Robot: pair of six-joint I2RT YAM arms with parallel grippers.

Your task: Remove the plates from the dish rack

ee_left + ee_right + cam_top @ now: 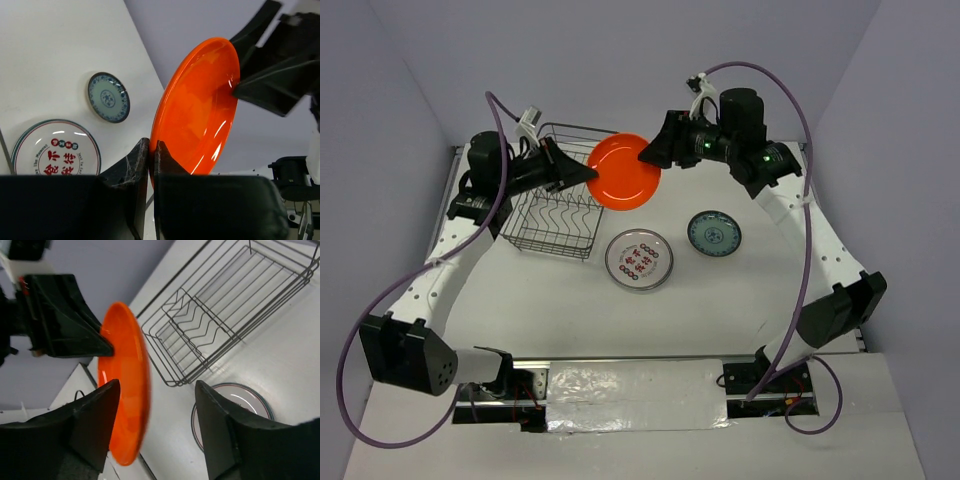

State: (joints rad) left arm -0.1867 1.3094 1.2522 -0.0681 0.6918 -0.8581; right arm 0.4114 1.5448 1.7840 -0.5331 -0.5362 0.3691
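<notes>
above white table (pixel 720 310), left pincer (pixel 151 147) grips orange plate (pixel 200 105) by rim, right pincer (pixel 157 387) spread opposite.

Glossy smooth orange plate (pixel 200 105); dark metal wire dish rack (pixel 558 208).

Here's the count: 3 plates in all, 1 orange plate (pixel 623 171), 1 white plate with red characters (pixel 639 259), 1 teal plate (pixel 714 233). 1 dish rack (pixel 552 215). 2 grippers: left gripper (pixel 588 176), right gripper (pixel 646 156).
</notes>
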